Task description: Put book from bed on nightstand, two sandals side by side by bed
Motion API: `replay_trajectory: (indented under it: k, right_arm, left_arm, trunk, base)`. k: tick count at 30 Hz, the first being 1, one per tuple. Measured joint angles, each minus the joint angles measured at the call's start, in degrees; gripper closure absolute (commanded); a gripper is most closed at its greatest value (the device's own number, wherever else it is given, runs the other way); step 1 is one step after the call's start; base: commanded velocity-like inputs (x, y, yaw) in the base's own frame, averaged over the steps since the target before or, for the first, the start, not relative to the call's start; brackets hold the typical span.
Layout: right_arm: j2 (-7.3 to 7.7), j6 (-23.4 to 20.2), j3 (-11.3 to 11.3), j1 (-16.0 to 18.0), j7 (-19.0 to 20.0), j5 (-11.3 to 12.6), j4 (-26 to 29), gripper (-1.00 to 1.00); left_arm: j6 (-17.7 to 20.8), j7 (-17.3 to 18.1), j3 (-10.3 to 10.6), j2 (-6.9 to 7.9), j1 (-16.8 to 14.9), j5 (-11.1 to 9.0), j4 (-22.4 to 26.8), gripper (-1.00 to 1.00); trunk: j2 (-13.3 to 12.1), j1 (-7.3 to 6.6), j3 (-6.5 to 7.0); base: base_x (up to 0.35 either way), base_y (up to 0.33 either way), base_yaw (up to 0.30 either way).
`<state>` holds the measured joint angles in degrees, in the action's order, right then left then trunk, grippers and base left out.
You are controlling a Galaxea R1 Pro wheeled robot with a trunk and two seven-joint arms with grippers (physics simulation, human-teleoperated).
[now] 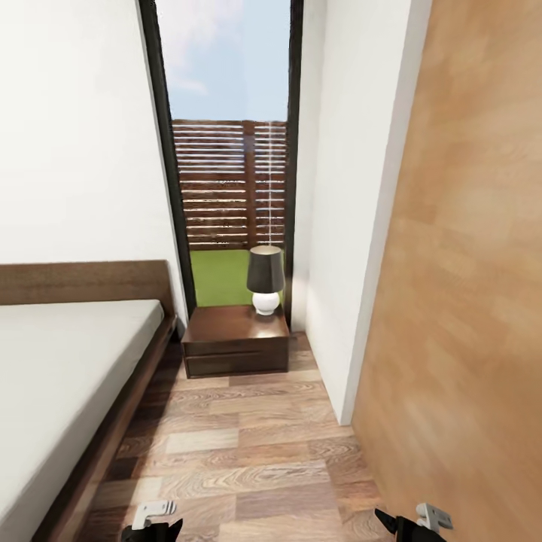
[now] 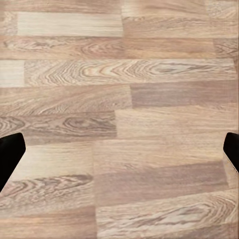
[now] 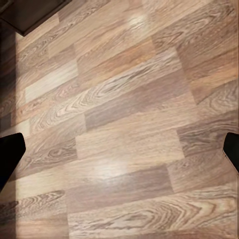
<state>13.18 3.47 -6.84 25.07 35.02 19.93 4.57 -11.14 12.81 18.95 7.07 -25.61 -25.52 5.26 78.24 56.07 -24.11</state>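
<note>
**A:** While the head camera looks down a narrow strip of plank floor (image 1: 248, 444), what's in frame?

**B:** Bed (image 1: 68, 376) on the left — dark wood frame, pale mattress, headboard against the white wall. The part of the mattress I can see is bare. Nightstand (image 1: 235, 340) just beyond the bed's head corner, near it, set against the tall dark-framed window (image 1: 229, 150). A lamp (image 1: 266, 280) with a dark shade and white round base stands on the nightstand top, toward its right side.

**A:** Right side of the view?

**B:** White wall, then a large tan wood panel (image 1: 467, 301) close to the camera.

**A:** Grippers?

**B:** Left gripper (image 1: 150, 527) and right gripper (image 1: 412, 523) just poke in at the bottom edge of the head view, low over the floor, well apart. In the left wrist view the left fingertips (image 2: 10, 157) sit at opposite edges of the picture with bare planks between them — spread wide, nothing held. Same for the right fingertips (image 3: 11, 154) in the right wrist view: released, empty.

**A:** Anything else in the right wrist view?

**B:** A dark brown edge (image 3: 30, 12) in one corner, over the planks. Can't tell which piece of furniture.
</note>
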Motion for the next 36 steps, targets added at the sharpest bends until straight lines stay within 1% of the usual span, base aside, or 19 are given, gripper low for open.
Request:
replay_trajectory:
  k: [6, 16, 29, 31, 36]
  right_arm:
    - [0.00, -0.02, 0.00, 0.02, 0.00, 0.00, 0.00, -1.00]
    - [0.00, 0.01, -0.01, 0.02, -0.03, 0.00, 0.00, -1.00]
    - [-0.01, -0.01, -0.01, 0.02, -0.04, -0.01, -0.02, -1.00]
    - [-0.01, -0.02, 0.00, 0.00, -0.04, -0.01, -0.01, -1.00]
    - [0.00, -0.01, 0.00, 0.00, -0.02, 0.00, 0.00, -1.00]
  left_arm:
    - [-0.01, 0.00, 0.00, 0.02, 0.00, -0.01, -0.01, -1.00]
    - [-0.01, 0.00, 0.00, 0.03, 0.00, -0.03, 0.00, -1.00]
    - [-0.01, 0.00, 0.00, 0.04, 0.01, -0.03, 0.02, -1.00]
    - [-0.01, 0.00, 0.00, 0.04, 0.01, -0.02, 0.01, -1.00]
    - [-0.01, 0.00, 0.00, 0.03, 0.00, -0.02, -0.01, -1.00]
  trunk:
    - [0.00, 0.01, 0.00]
    - [-0.01, 0.03, 0.00]
    - [-0.01, 0.02, 0.00]
    - [0.00, 0.01, 0.00]
    - [0.00, -0.01, 0.00]
  base:
    - [0.213, -0.125, 0.003]
    - [0.017, -0.008, 0.027]
    - [0.002, 0.000, 0.258]
    - [0.163, 0.000, 0.212]
    - [0.285, 0.000, 0.049]
